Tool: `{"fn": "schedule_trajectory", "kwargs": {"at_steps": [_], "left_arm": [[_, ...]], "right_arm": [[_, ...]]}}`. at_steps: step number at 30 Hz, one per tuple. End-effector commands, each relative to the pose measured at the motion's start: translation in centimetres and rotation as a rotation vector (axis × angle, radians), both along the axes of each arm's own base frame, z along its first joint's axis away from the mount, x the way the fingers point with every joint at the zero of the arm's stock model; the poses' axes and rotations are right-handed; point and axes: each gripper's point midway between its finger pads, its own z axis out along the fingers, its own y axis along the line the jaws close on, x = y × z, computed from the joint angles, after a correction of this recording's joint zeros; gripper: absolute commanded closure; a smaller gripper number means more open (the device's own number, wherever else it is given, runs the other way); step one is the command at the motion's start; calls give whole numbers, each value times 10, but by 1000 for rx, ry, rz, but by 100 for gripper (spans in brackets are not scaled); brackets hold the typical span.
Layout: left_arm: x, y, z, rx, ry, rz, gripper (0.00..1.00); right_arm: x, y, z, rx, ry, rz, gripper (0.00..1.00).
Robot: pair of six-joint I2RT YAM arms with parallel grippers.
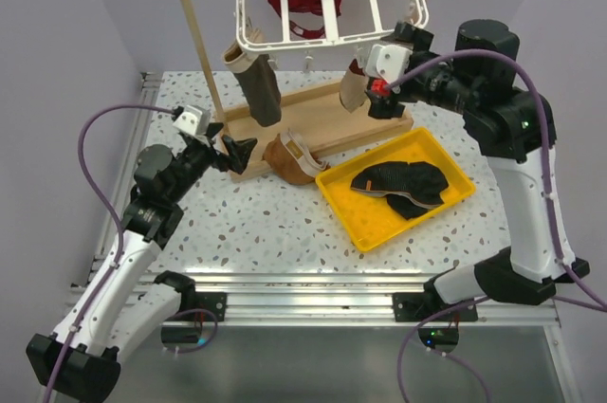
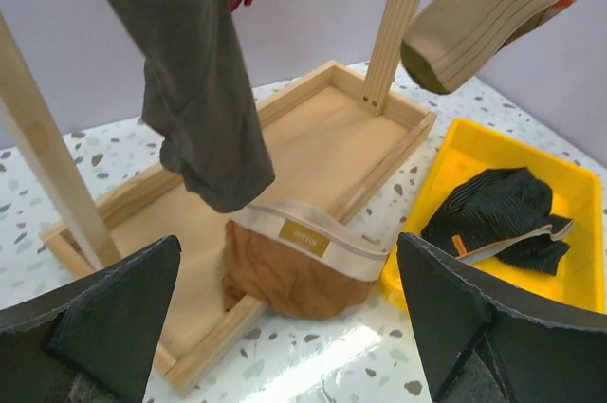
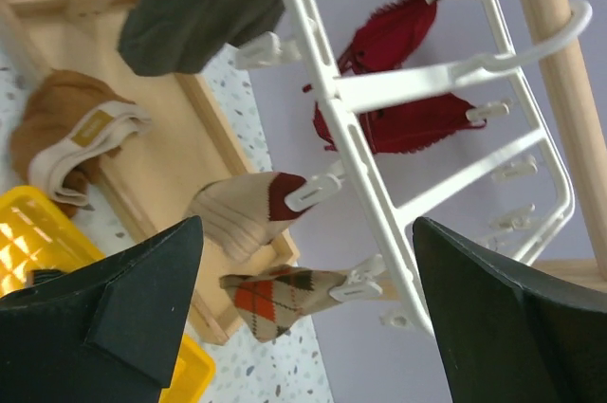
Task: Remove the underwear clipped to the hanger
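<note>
Top view: the grey briefs (image 1: 258, 88) hang clipped at the hanger's (image 1: 332, 38) near-left corner. The brown briefs (image 1: 289, 158) lie over the near edge of the stand base (image 1: 322, 117). The black briefs (image 1: 403, 185) lie in the tray (image 1: 370, 220) toward the table's (image 1: 275, 223) right edge. The left gripper (image 1: 237, 152) is raised near the brown briefs, and the right gripper (image 1: 384, 85) is up at the hanger's near-right corner.

Left wrist: jaws spread and empty, brown briefs ahead.

Right wrist: jaws spread and empty, a clipped sock (image 3: 242, 209) ahead.
</note>
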Motion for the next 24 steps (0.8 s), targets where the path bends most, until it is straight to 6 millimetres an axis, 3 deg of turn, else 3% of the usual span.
{"fn": "schedule_trajectory", "kwargs": {"at_steps": [1,2,4,5,8,9,13,14,15,17,18,19,20,22,23,24], "left_arm": [[-5,16,-21,60,17,72,0],[-8,23,-20,57,5,100,0],[-15,30,-23,55,-8,125,0],[-16,34,-23,49,-11,150,0],[-24,44,-24,23,-26,191,0],[-26,47,-33,21,4,206,0],[-30,61,-43,-9,31,285,0],[-29,66,-45,-23,43,316,0],[-29,68,-48,-27,52,327,0],[-29,72,-53,-34,73,352,0],[-29,72,-55,-44,86,360,0],[-29,73,-59,-40,100,364,0],[-29,73,-61,-43,111,367,0],[-29,74,-66,-44,134,379,0],[-29,76,-69,-46,142,388,0],[-30,77,-69,-51,145,395,0]], "right_arm": [[-65,5,-10,-37,73,210,4],[-86,8,-24,-56,135,289,4],[-102,10,-45,-125,158,387,4],[-120,11,-57,-134,207,453,4],[-138,13,-80,-180,242,560,3],[-141,13,-85,-182,258,578,3],[-146,23,-132,-218,395,622,2],[-140,28,-139,-210,413,597,3],[-134,28,-164,-247,471,566,4],[-124,42,-182,-252,496,525,4],[-116,41,-207,-291,542,471,4],[-113,48,-216,-302,547,457,5],[-99,59,-218,-265,536,403,5],[-82,67,-247,-308,550,297,8],[-65,78,-248,-267,523,225,10],[-66,86,-264,-289,526,207,11]]}}
